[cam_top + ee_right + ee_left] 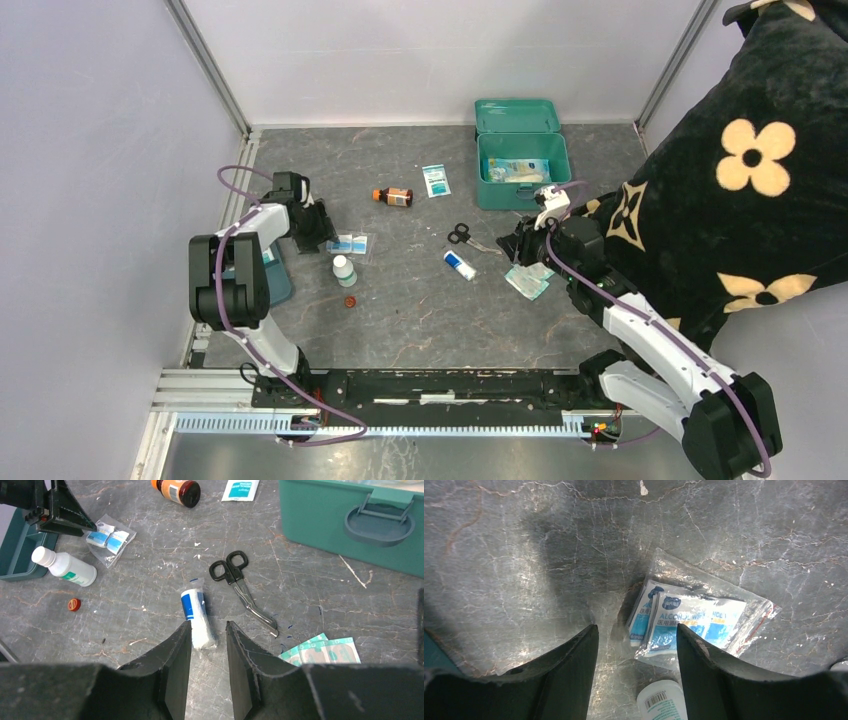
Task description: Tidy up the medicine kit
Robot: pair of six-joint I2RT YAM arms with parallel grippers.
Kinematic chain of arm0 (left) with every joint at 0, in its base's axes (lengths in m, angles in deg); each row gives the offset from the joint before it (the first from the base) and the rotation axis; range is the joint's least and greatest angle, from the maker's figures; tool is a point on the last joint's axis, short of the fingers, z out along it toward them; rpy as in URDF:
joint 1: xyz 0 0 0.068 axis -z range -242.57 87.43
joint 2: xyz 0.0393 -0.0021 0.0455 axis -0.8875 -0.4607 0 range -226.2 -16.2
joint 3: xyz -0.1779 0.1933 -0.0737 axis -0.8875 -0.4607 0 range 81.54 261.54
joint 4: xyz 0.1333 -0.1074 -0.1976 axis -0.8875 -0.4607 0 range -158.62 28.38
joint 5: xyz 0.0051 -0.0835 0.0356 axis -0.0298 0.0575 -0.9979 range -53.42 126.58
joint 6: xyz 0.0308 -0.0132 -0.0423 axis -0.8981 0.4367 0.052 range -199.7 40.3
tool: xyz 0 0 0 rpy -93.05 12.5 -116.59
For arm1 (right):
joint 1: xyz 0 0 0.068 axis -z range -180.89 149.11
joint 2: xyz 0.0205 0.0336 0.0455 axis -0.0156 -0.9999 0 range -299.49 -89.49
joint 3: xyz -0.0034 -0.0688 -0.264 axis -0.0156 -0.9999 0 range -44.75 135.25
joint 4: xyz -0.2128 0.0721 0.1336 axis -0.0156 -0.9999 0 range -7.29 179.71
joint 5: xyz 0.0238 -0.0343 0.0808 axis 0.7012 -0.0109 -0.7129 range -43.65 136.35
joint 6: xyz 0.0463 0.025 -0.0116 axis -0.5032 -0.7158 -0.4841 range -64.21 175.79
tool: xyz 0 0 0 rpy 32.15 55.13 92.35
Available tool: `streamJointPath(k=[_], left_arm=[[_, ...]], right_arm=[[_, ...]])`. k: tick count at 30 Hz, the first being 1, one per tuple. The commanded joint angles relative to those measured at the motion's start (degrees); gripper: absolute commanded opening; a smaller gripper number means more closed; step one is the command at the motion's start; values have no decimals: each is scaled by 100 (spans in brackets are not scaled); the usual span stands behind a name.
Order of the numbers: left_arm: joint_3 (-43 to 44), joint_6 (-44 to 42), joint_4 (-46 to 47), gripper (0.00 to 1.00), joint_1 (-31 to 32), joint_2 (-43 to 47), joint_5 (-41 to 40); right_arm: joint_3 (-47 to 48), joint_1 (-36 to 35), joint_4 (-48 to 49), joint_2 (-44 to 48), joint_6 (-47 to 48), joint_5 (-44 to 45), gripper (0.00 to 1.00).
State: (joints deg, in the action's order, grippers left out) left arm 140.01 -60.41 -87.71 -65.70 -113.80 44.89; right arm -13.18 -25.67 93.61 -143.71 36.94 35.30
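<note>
The medicine kit (497, 188) stands open at the back right, lid up, with packets inside; its front wall and latch show in the right wrist view (320, 515). My left gripper (325, 235) is open and empty, low over the table, just left of a clear bag of alcohol wipes (694, 622). A white bottle (661, 702) lies below the bag. My right gripper (208, 627) is open and empty; its tips frame the near end of a white and blue bandage roll (197, 612). Black scissors (240, 585) lie just right of the roll.
A brown bottle (394, 196) and a wipe sachet (436, 180) lie mid-back. Green plasters (527, 280) lie by the right arm. A red cap (350, 301) sits near the white bottle. A shallow teal tray (275, 275) is at the left. A black floral cushion (760, 170) fills the right.
</note>
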Motion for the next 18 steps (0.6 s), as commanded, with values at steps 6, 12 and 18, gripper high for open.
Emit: streamJointPath(k=[6,12,18], left_arm=[[247,-374,50,55,-3,-397,156],[185,-473,171,26,-2,-450,390],[63,-491,363,5,-5,-191,695]], right_arm=[[-295,-41,254,467,-57,-344,37],[-384,-38,120,664,28,-504,37],[-430,-46,63,678,-22,-703,38]])
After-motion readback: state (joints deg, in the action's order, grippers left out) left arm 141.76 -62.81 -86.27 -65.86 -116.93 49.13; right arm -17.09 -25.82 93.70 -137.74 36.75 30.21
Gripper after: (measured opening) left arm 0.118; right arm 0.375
